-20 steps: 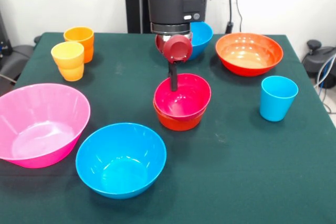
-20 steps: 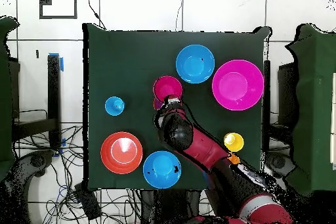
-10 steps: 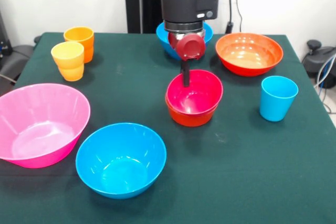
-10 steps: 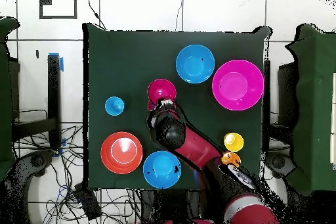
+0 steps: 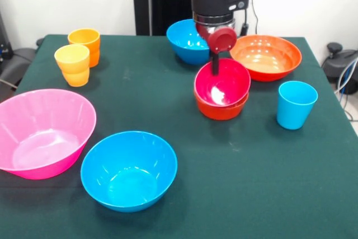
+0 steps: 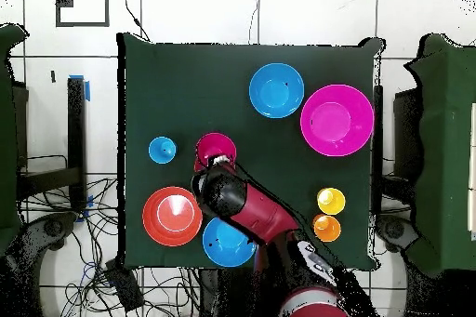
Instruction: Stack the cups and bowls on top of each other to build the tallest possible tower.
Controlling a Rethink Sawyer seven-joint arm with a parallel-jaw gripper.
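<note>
The small crimson bowl is nested in the small orange bowl, tilted toward the camera, right of the table's centre. My gripper is shut on the crimson bowl's far rim, with one dark finger reaching down inside it. In the overhead view the gripper sits at the edge of the crimson bowl. The light blue cup stands to the right of the pair. The yellow cup and orange cup stand at the far left.
The wide orange bowl sits just behind and to the right of the held bowls. One blue bowl is behind them to the left, another blue bowl at the front. The huge pink bowl is at the front left.
My gripper has moved to the right and toward the far side, taking the crimson and orange bowls along. They now sit close to the wide orange bowl and the light blue cup.
</note>
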